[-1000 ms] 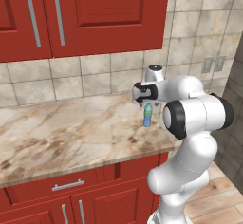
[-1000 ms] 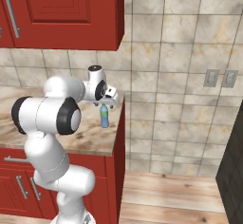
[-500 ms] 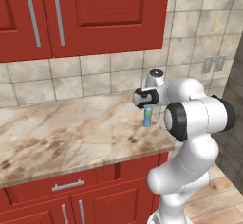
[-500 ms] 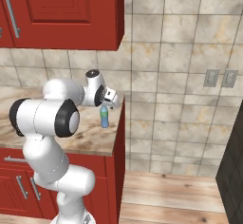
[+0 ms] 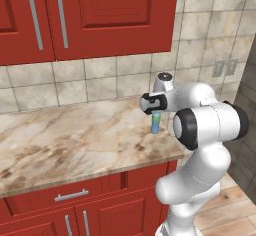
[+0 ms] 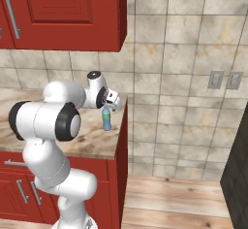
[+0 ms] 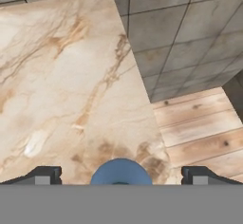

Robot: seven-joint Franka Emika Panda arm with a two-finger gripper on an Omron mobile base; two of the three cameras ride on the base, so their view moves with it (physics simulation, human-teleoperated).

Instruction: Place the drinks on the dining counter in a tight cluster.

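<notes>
A slim blue-clear water bottle (image 5: 155,124) with a green band stands upright near the right end of a marbled counter (image 5: 75,140) backed by tiles. My gripper (image 5: 154,112) hangs straight above it, pointing down, open. In the right base view the bottle (image 6: 106,120) sits just below the gripper (image 6: 107,108). The hand view looks down on the bottle's blue top (image 7: 121,172), centred in the gripper (image 7: 121,176), with wide gaps to each of the fingertips (image 7: 43,175). The dining counter is out of view.
Red upper cabinets (image 5: 100,15) hang over the counter. The counter ends just right of the bottle, dropping to a wood floor (image 6: 174,199). Wall outlets (image 6: 225,80) and a dark appliance edge (image 6: 237,174) lie further right.
The hand has come down a little toward the bottle's top over the last second. Its jaws have stayed wide apart. The bottle has not moved.
</notes>
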